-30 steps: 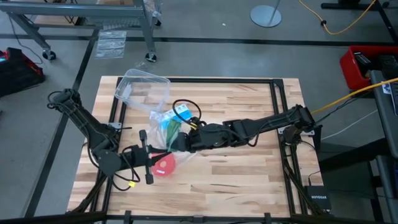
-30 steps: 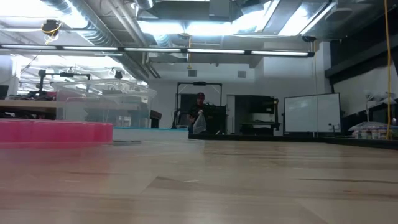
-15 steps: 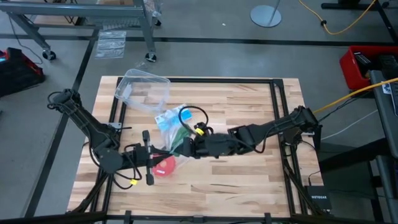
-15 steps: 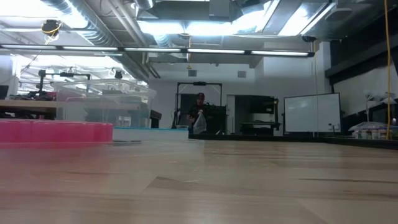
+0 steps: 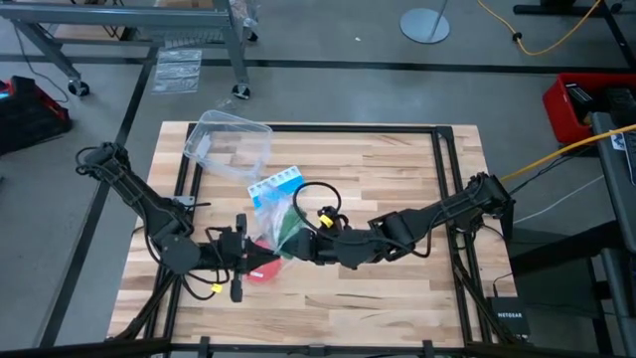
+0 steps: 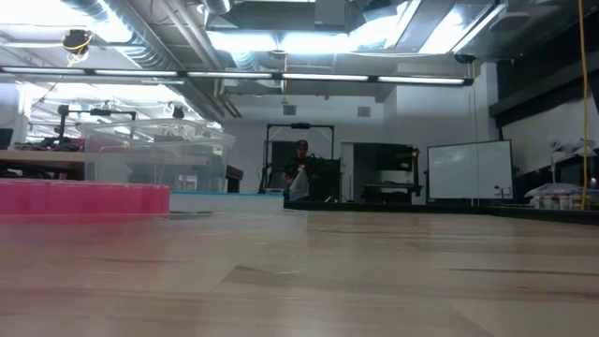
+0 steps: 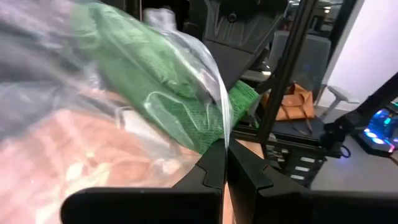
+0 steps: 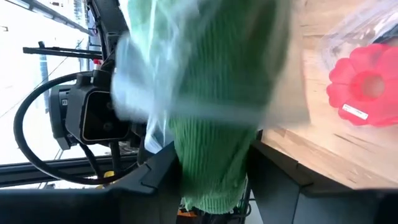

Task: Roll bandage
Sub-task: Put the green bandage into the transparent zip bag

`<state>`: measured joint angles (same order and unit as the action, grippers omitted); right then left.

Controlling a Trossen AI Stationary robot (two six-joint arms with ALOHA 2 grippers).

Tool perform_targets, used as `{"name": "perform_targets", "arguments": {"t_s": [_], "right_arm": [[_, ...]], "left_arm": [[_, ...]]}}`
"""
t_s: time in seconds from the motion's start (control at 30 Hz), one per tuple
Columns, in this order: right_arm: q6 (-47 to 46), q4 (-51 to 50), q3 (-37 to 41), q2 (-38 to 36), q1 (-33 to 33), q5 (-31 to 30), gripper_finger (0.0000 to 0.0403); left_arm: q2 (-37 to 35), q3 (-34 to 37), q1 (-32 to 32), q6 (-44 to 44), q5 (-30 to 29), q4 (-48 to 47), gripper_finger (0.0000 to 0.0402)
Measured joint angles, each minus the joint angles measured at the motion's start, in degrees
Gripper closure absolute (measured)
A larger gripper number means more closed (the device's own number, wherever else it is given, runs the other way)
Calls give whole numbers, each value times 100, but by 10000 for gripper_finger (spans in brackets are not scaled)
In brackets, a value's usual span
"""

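Observation:
The dark green bandage (image 5: 288, 221) is a bundle inside a clear plastic bag (image 5: 270, 214), held above the table between both grippers. One end of it (image 7: 244, 96) sticks out of the bag. The blue-and-white pill box (image 5: 276, 185) lies on the table, beyond the bag. My left gripper (image 5: 253, 255) is shut on the bag from the table's left. My right gripper (image 5: 294, 242) comes from the right and is closed on the bandage (image 8: 217, 112). The red round disc (image 5: 262, 267) lies on the table under them. My left gripper pinches the clear bag's film (image 7: 217, 134) between its two shut fingers, coming about level from the table's left. The bag and the green bundle (image 7: 161, 81) hang clear of the table. My right gripper has the bandage's bare green end (image 8: 214, 177) between its two fingers (image 8: 158, 177), coming nearly level from the table's right. The rest of the bundle runs on from the fingers into the bag, clear of the table.
A clear plastic container (image 5: 229, 144) stands at the table's far left. The red disc (image 8: 364, 84) lies just near of the bag. Bare wood (image 5: 397, 179) stretches over the table's right and far half. A person stands far off in the room, seen in the low view.
My right gripper has swung toward the table's near edge with the bandage and has rolled a little. My left gripper has stayed in place while its wrist rolled. The bag has shifted with them toward the near edge, still clear of the table.

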<state>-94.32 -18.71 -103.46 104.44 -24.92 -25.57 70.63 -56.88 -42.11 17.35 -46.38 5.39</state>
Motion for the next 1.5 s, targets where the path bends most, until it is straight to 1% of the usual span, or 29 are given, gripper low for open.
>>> {"name": "perform_targets", "arguments": {"t_s": [0.33, 0.5, 0.6, 0.87, 1.07, 1.37, 1.5], "right_arm": [[10, 44, 0, 2, 10, -435, 235], [245, 132, 0, 2, 10, -390, 235], [608, 132, 0, 2, 13, -375, 235], [793, 90, 0, 2, 53, -330, 235], [1110, 108, 0, 4, 220, 12, 235], [1290, 108, 0, 7, 286, -37, 235], [1381, 105, 0, 7, 284, -91, 235]], "left_arm": [[0, 0, 86, 69, 155, 15, 401], [0, 0, 244, 102, 583, 155, 401], [0, 0, 305, 179, 738, 157, 401], [0, 2, 317, 200, 753, 157, 401], [2, 4, 317, 201, 738, 162, 401], [9, 4, 339, -71, 552, 162, 401], [9, 4, 387, -39, 533, 164, 401]]}}
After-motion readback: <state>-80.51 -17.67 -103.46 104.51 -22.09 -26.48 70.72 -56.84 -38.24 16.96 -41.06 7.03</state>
